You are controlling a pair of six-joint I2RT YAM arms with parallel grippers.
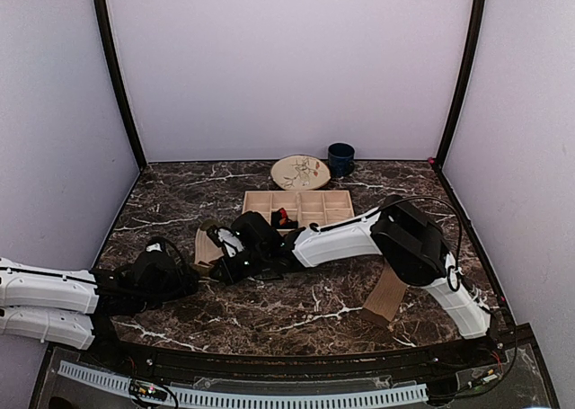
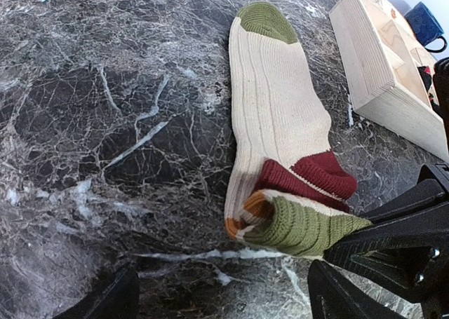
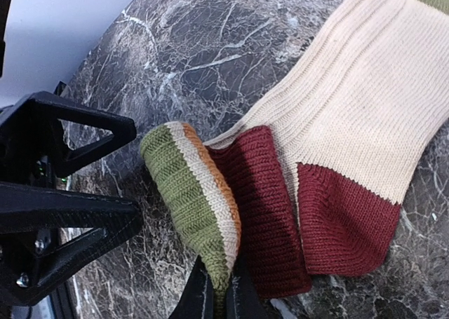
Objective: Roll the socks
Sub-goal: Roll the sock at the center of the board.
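One of the socks (image 2: pixel 277 102) lies flat on the dark marble table: cream, with a green toe, a maroon heel and a green, cream and orange cuff. The cuff end (image 3: pixel 200 193) is folded back over the maroon part. My right gripper (image 3: pixel 221 298) is shut on the cuff's green edge, and its black fingers (image 2: pixel 393 224) reach in from the right. My left gripper (image 2: pixel 221 305) is open just short of the cuff and holds nothing. In the top view the sock (image 1: pixel 205 247) shows as a tan patch beside both grippers. No other sock can be made out.
A wooden compartment tray (image 1: pixel 316 196) stands just behind the sock, with a small black and red item (image 1: pixel 283 218) in it. Behind it are a patterned plate (image 1: pixel 301 171) and a blue mug (image 1: pixel 340 157). A wooden block (image 1: pixel 386 294) lies under the right arm.
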